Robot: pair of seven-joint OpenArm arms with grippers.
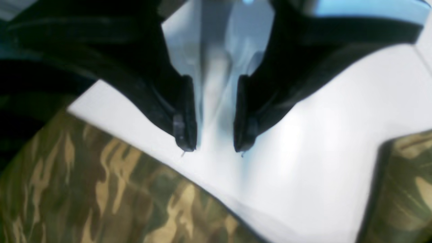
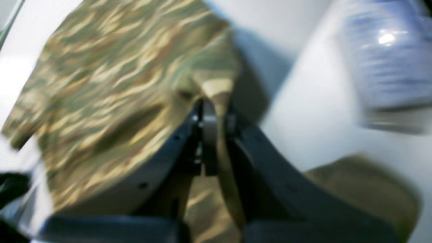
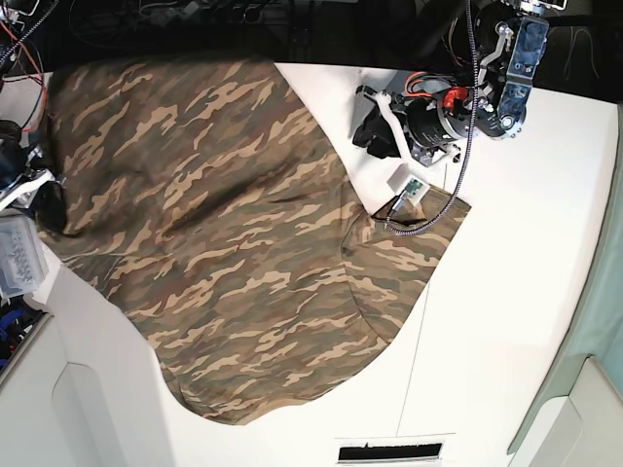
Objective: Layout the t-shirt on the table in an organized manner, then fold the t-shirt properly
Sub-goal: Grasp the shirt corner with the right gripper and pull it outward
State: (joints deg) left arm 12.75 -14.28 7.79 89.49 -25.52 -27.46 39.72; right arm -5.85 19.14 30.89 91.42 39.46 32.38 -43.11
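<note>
A wide white counter (image 3: 506, 321) is seen from above in the base view, crossed by a thin dark seam that runs from near the sleeve down toward the near edge. A dark slot is set into that near edge. Pale green panels stand along the right side of the view, and the far side of the room is dark, with tangled cables at the upper left corner. No brand name, label or writing can be read in any view.

The t-shirt (image 3: 224, 243) is spread across the left and middle of the counter, its camouflage print in olive, brown and tan; its upper left part reaches the dark far edge, and a short sleeve juts toward the right near the middle.

The left gripper (image 1: 214, 148) is held low over bare white counter, its black fingers (image 1: 185, 114) parted with only white surface between them, nothing grasped (camouflage cloth lies just beside it at the lower left and lower right of the wrist view). In the base view this arm sits at the upper right, just beyond the sleeve.

The right gripper (image 2: 212, 114) is clenched on a fold of the t-shirt, the cloth bunched and apparently lifted between the jaws, though the wrist view is blurred.
</note>
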